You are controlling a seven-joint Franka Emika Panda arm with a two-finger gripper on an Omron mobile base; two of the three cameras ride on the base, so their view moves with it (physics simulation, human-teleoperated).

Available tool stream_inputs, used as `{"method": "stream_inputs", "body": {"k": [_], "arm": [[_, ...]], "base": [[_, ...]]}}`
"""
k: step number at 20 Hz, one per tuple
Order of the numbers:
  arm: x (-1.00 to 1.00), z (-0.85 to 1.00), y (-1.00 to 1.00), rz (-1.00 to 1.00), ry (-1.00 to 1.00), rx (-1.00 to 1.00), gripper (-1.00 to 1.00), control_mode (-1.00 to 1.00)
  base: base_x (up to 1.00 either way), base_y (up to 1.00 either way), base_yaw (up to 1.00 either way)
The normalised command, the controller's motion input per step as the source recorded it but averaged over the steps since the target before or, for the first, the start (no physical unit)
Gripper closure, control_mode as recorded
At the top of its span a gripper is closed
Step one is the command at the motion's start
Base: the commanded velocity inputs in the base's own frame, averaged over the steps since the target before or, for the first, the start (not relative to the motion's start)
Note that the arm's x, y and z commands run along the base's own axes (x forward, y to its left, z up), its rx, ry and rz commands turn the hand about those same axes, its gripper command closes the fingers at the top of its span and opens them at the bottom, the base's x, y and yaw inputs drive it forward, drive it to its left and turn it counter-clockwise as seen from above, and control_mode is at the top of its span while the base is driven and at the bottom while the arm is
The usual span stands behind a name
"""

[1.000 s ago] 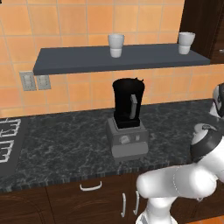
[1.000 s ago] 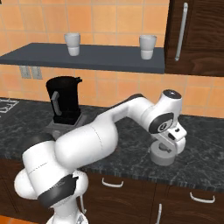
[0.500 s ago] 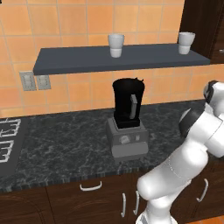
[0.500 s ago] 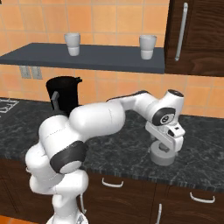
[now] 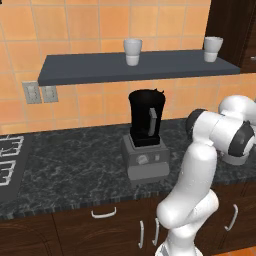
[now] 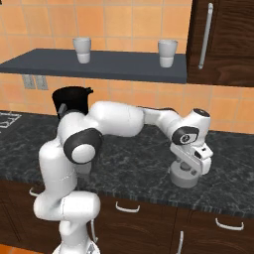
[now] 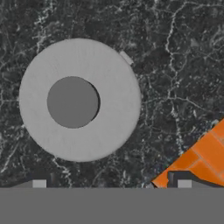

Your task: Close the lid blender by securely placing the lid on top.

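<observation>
Although the hand [image 6: 191, 166] hangs directly over the lid [image 6: 185, 176] at the lower right of the right base view, it is not squared on it: in the hand view the lid [image 7: 80, 99] lies in the upper left of the frame, with its darker knob [image 7: 72, 102] left of centre, while the two fingertips [image 7: 39, 183] peek up along the bottom edge to either side. The fingers stand spread wide with nothing between them, and they appear clear of the lid, not touching it. The lid lies flat on the dark speckled tabletop [image 7: 175, 65], knob up; being round, it has no long axis to line up with, so what matters is centring over the knob.

From this, I judge that the coming move calls for the hand to shift toward the frame's upper left until the knob sits midway between the fingertips, then to descend and pinch.

The blender [image 5: 145, 135] stands at the centre of the left base view, its black jar open at the top, well apart from the lid. In the right base view the blender [image 6: 72, 103] shows at the left, partly behind the arm, so the lid must later travel leftward across the tabletop and upward to reach the jar's mouth. A corner of orange tile floor [image 7: 205, 153] shows at the lower right of the hand view.
</observation>
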Motion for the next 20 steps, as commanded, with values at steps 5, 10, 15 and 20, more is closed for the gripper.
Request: {"method": "stream_inputs", "body": {"k": [5,10,15,20], "arm": [[0.4,-0.07,0.0,0.0,0.01,0.0,-1.0,-1.0],[0.41,-0.28,0.08,0.0,0.03,0.0,-1.0,-1.0],[0.14,-0.28,0.3,0.0,0.07,0.0,-1.0,-1.0],[-0.09,-0.3,0.14,0.03,0.13,0.0,-1.0,-1.0]], "base": [[0.0,0.0,0.0],[0.0,0.0,0.0],[0.0,0.0,0.0],[0.0,0.0,0.0]]}}
